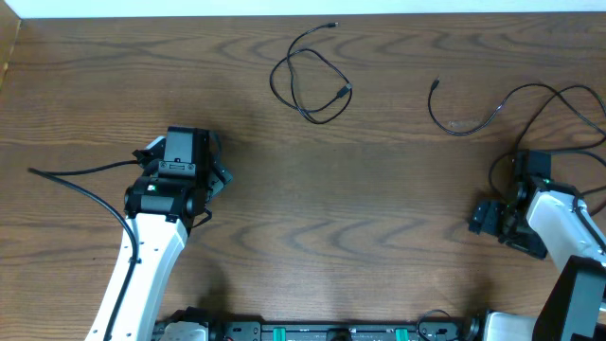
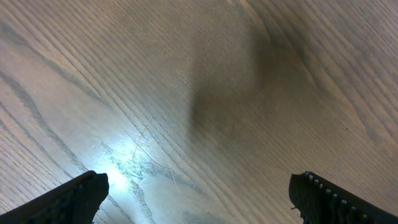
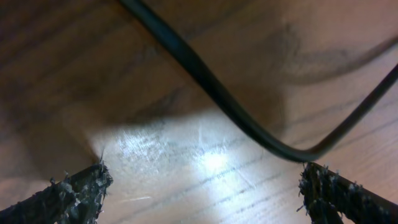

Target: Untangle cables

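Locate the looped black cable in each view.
Overhead: looped cable at top centre.
Left wrist: not in it; only bare wood ahead of the open left claw.
Right wrist: a black cord crosses close up; cannot tell if it is this cable.
Shared landmark: the wood-grain table.

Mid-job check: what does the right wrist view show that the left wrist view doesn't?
Right wrist only: a black cord curving across the wood just ahead of the right fingers, not touched by them. This view does not show whether it is a task cable or arm wiring.
Left wrist only: nothing extra, just bare table with a dark shadow ahead of the left fingers.
Both: wood-grain tabletop, a bright glare patch, and fingers spread wide open holding nothing.
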Motion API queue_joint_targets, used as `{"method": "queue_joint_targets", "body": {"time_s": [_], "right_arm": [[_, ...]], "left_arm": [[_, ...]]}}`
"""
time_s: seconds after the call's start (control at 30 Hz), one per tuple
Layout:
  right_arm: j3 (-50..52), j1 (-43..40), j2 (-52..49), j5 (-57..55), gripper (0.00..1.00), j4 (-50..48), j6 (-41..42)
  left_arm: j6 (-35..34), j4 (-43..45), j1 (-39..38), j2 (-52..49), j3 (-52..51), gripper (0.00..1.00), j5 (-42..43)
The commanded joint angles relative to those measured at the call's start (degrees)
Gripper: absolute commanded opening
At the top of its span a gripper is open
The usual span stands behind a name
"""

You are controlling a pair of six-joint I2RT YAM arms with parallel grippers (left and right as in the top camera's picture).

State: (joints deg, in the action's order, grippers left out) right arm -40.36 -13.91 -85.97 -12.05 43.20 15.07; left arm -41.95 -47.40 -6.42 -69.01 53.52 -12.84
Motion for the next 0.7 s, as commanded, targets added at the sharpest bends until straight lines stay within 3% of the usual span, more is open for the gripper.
{"method": "queue_joint_targets", "body": {"time_s": [0.0,0.2,0.33,0.53,0.67], "right_arm": [[2.93,-0.13,-2.19,-2.49,0.99,-1.99,3.10],[3.10,-2.27,-2.19,-4.94,0.99,-0.76,4.90],[4.79,-6.21,-2.19,-4.61,0.99,-4.66,-1.05],[8.83,-12.02,-2.19,6.69,0.99,-14.78,-13.57],[10.80,-14.03,-2.19,8.59,0.99,-18.29,-14.95]], "left_arm": [[0.37,-0.13,0.24,-0.22,1.07,0.98,-1.38],[0.37,-0.13,0.24,-0.22,1.07,0.98,-1.38],[0.35,-0.13,0.24,-0.22,1.07,0.98,-1.38],[0.35,-0.13,0.24,-0.22,1.07,0.98,-1.38],[0.37,-0.13,0.24,-0.22,1.07,0.98,-1.38]]}}
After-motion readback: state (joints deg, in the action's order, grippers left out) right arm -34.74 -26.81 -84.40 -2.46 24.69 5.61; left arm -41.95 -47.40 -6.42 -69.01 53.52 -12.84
